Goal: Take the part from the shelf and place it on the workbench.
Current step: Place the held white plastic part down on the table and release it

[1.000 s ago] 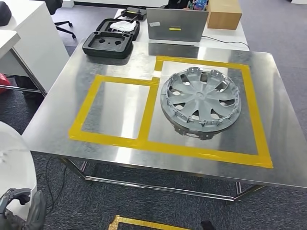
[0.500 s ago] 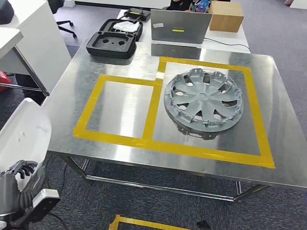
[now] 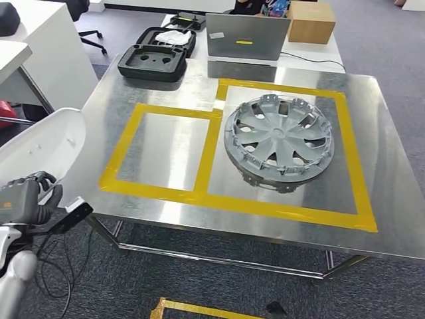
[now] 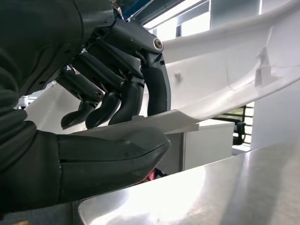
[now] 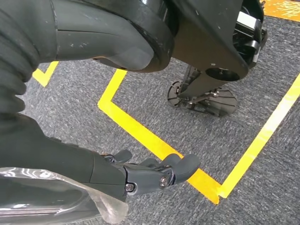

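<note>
We are in the carrying step: the part [image 3: 42, 149] is off the shelf and not yet on the worktop [image 3: 391, 193]. Nearest us, at about eight o'clock in the head view, our left hand [image 3: 27, 199] holds the white part by its near edge. In the left wrist view the dark fingers [image 4: 116, 101] press on the panel's upper face and the thumb lies under it, so the grip is a firm pinch on the edge. The part rises from the hand toward ten o'clock, beside the worktop's left edge and off its surface; whether its far tip overhangs the corner we cannot tell.

Our right hand [image 5: 155, 171] hangs low over the carpet, its fingers nearly straight, close together and holding nothing.

Further out on the worktop, a square of yellow tape [image 3: 160, 153] lies at about eleven o'clock, bare inside. Past it toward one o'clock a larger taped frame holds a grey hubcap [image 3: 278, 141]. On the worktop's far left corner sits a black foam tray; beyond the worktop, at twelve o'clock, sit a laptop [image 3: 246, 36] and a cardboard box [image 3: 311, 21].

We judge that the next move calls for swinging the left arm inward toward the bare square, lifting the part above the worktop's edge, then lowering it flat before the fingers let go. The long panel held by one edge may tip or catch the rim.
</note>
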Motion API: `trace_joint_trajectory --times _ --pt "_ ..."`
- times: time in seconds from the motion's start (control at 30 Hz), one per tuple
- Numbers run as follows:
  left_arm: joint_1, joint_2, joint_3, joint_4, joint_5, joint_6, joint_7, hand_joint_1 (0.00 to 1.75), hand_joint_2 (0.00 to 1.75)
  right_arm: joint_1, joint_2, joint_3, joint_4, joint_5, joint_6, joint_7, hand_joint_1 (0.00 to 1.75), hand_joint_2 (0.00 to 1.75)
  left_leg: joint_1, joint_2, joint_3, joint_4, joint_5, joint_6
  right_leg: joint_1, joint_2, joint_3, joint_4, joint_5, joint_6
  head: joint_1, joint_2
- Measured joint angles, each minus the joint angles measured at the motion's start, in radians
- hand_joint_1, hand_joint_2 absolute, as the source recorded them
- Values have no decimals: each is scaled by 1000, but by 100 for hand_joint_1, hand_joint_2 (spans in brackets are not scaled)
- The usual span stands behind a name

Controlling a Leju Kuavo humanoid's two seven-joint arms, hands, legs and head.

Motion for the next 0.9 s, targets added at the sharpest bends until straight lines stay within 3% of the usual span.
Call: trace_joint_trajectory --times 0.2,0.4,0.63,0.9 --pt "-182 6 -79 234 -140 8 75 175 175 -7 0 5 0 16 11 10 0 175 0 0 -1 0 1 0 0 0 -1 1 1 -1 0 0" --pt "-325 -27 -155 447 -218 33 104 175 175 -9 -1 6 0 24 12 23 0 175 0 0 -1 1 1 0 0 1 -2 1 1 -1 0 0" --pt "-455 -137 -248 646 -309 50 148 175 175 -11 -11 6 0 40 14 41 0 175 -1 0 -2 1 1 0 -1 1 -2 1 1 0 0 0" --pt "-529 -265 -328 749 -345 72 143 175 175 -13 -17 5 0 52 18 33 0 175 -1 0 -3 1 1 0 -1 1 -3 1 1 0 0 0"
